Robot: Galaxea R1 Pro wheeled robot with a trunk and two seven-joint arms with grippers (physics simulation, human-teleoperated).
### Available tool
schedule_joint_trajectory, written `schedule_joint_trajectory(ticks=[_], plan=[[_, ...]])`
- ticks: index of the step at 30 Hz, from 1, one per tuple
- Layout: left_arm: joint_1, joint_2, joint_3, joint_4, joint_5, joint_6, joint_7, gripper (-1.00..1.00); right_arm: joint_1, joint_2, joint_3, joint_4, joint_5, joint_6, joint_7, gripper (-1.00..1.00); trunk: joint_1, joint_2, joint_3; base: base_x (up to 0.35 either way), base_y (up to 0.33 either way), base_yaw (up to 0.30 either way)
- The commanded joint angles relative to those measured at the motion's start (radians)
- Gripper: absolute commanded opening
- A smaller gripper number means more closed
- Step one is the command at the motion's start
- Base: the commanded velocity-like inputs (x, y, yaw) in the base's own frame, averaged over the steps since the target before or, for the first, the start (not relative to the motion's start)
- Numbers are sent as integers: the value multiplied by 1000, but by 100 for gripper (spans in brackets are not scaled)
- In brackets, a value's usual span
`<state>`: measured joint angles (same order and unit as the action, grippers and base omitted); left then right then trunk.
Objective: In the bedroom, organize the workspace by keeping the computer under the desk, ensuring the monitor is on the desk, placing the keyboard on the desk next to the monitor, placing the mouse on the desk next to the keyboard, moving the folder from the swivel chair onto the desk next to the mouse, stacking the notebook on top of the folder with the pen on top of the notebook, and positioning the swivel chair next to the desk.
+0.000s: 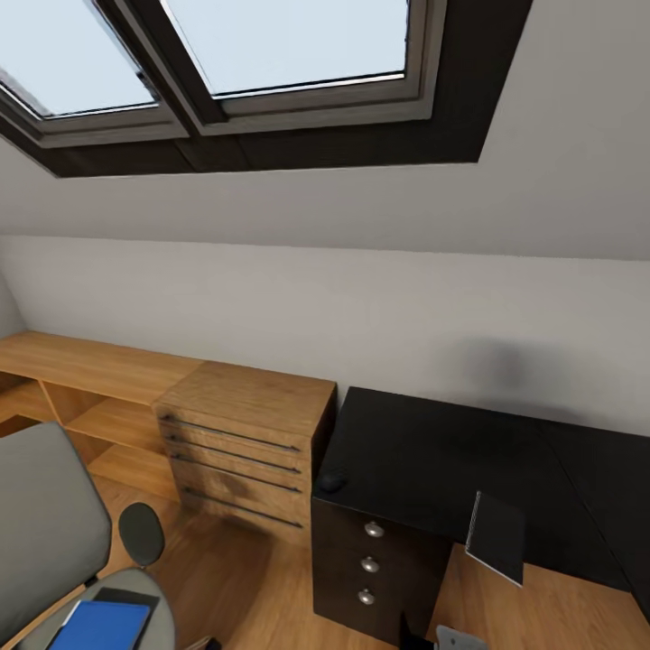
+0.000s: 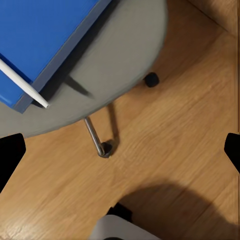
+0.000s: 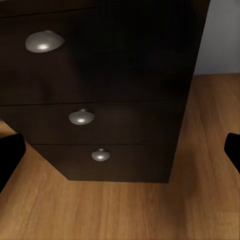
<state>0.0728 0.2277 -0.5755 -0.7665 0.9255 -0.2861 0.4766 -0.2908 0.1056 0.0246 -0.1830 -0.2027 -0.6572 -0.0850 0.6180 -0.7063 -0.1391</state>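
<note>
The swivel chair point(image 1: 41, 533) stands at the lower left with the blue folder point(image 1: 97, 625) on its grey seat point(image 2: 117, 60). In the left wrist view the white pen point(image 2: 24, 84) lies across the folder point(image 2: 45, 35), its tip past the folder's edge. My left gripper point(image 2: 120, 155) hangs open above the floor beside the seat. On the black desk point(image 1: 424, 451), the mouse point(image 1: 330, 481) sits at the near left corner. The notebook point(image 1: 496, 538) juts over the front edge. My right gripper point(image 3: 120, 155) is open, facing the desk's drawer fronts point(image 3: 100, 75).
A light wooden drawer chest point(image 1: 244, 442) stands against the desk's left side, with a low wooden shelf point(image 1: 86, 388) further left. Skylights sit in the sloped wall above. The chair's chrome leg point(image 2: 94, 136) and a caster point(image 2: 151, 79) rest on the wooden floor point(image 2: 175, 150).
</note>
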Motion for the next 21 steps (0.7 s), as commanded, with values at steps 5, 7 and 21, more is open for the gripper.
schedule_joint_trajectory(ticks=[5,7,21], plan=[[-1,-11,-6,-2,-10,-7,5,100,-1,0,3,0,0,-3,-5,100,0,-1,-1,21,-11,0],[-1,-14,-5,-2,-24,-7,6,100,-1,0,2,0,0,-3,-5,100,0,-1,-1,6,-3,0],[-1,-18,-4,-2,-34,-7,7,100,-1,0,3,0,2,-3,-6,100,0,-1,-1,1,0,0]])
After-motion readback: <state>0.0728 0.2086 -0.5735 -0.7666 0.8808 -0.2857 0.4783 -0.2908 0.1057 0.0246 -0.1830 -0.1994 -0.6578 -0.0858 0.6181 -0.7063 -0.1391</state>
